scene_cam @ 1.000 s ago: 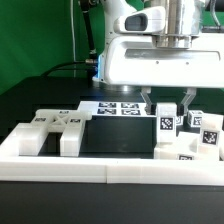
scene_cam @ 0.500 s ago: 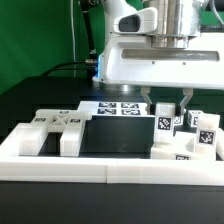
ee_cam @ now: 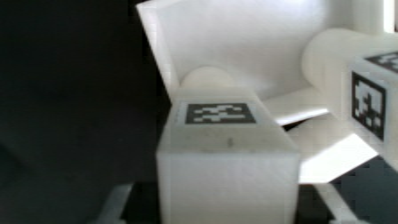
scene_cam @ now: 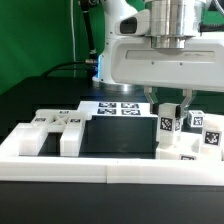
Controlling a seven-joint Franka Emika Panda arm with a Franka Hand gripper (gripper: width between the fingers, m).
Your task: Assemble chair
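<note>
Black table (scene_cam: 40, 95), arm (scene_cam: 165, 20) upright, claw (scene_cam: 168, 108) pointing down (clamped on tagged chair block (scene_cam: 168, 124)).

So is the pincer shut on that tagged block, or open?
Shut on it, it seems: in the wrist view the block fills the gap in the pincer, with a finger against each side.

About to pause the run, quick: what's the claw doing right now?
Claw: closed on a tagged white chair block.
</note>
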